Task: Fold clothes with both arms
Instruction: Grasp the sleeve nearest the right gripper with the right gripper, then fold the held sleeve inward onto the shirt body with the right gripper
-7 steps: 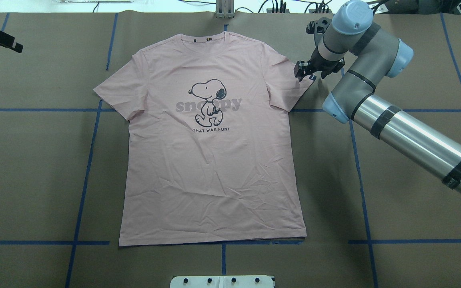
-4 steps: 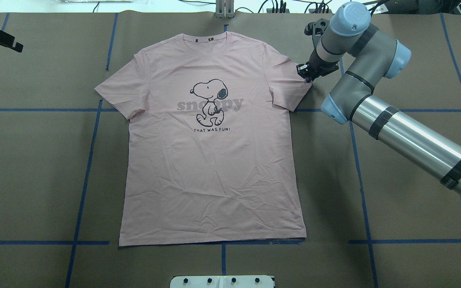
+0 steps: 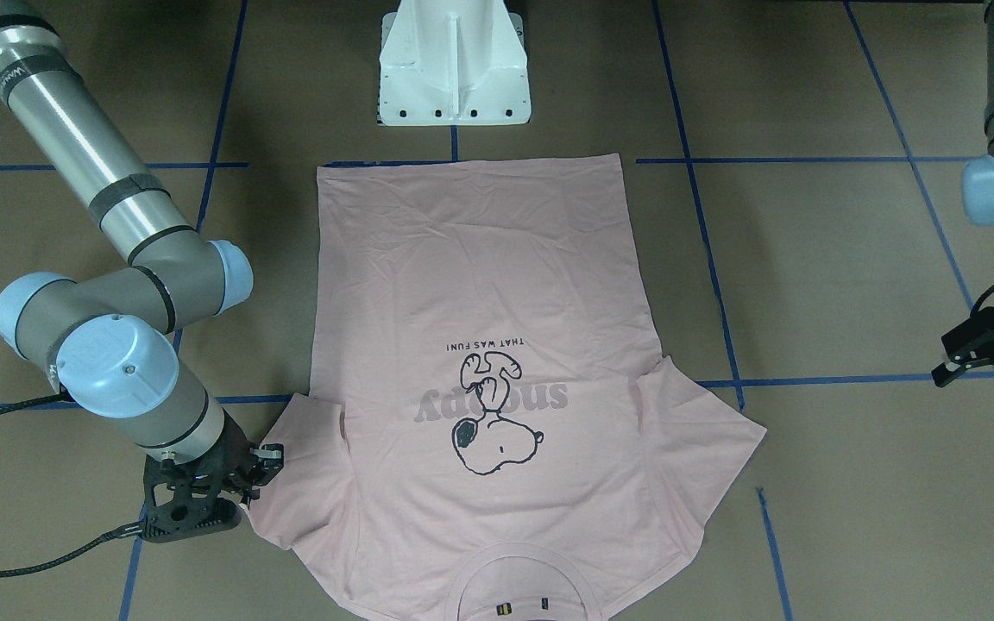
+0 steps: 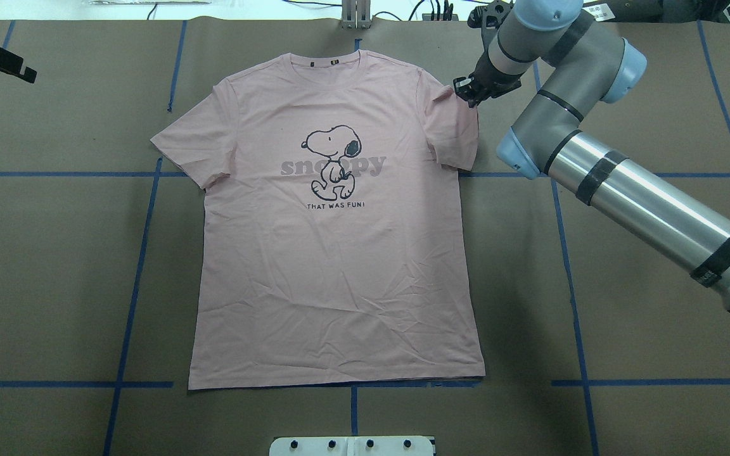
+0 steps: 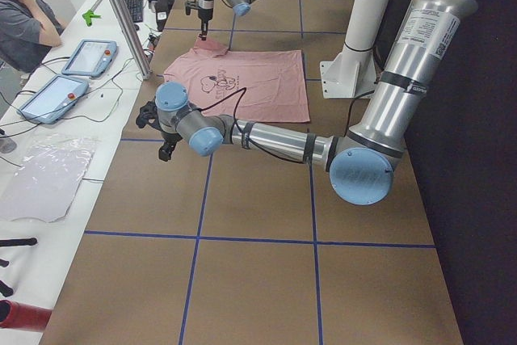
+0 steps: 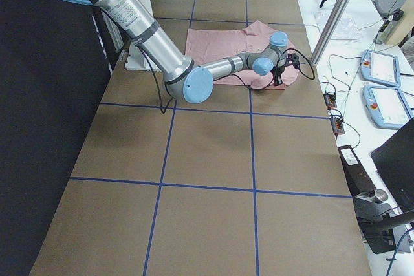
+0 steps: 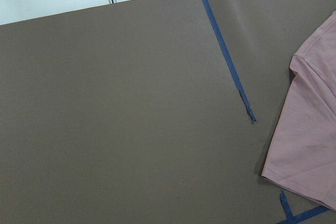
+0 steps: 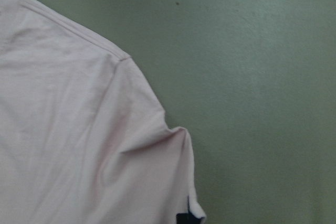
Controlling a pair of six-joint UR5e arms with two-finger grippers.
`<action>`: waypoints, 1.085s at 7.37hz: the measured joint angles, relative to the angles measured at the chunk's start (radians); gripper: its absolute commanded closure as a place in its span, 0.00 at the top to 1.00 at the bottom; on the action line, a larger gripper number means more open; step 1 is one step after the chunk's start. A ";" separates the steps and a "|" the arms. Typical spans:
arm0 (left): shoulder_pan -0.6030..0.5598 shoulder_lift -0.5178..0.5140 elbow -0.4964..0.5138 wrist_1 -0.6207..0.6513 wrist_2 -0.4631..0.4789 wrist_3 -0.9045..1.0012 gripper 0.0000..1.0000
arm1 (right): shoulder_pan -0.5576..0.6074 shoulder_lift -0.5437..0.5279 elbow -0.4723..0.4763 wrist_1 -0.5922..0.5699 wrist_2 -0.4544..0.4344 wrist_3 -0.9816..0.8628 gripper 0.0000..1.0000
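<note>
Snoopy T-shirt (image 4: 339, 266) flat on brown-papered table (image 4: 54, 266), print side up, collar at far edge, hem by white pedestal base (image 4: 352, 445); left gripper (image 3: 967, 355) way off past shirt's left sleeve, well clear of cloth, fingers apart, holding nothing; right gripper (image 4: 468, 92) over at right sleeve (image 4: 457, 133), fingers pinched tight on its outer edge, fabric puckering up there

Folding a pale pink T-shirt (image 4: 339, 266) on a brown-papered table (image 4: 42, 266) gridded with blue tape lines (image 4: 132, 278).
Lying print-up and mostly flat near the table's middle, collar pointing to the far edge, hem reaching toward the robot's edge just short of the white pedestal base (image 4: 352, 445); wrinkling across the lower half, one sleeve lifting off the paper at the robot's right.
</note>
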 measured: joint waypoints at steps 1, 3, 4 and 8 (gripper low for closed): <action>0.000 0.000 0.000 0.000 0.000 0.000 1.00 | -0.014 0.019 0.030 0.000 -0.008 0.027 0.00; -0.001 0.001 0.001 -0.001 0.000 0.001 1.00 | -0.090 0.091 0.035 -0.002 -0.093 0.113 0.00; -0.001 0.001 0.001 -0.001 0.000 0.001 1.00 | -0.123 0.134 0.000 -0.002 -0.144 0.131 0.00; 0.001 -0.014 0.015 -0.005 0.000 -0.013 1.00 | -0.166 0.199 -0.091 0.002 -0.242 0.143 1.00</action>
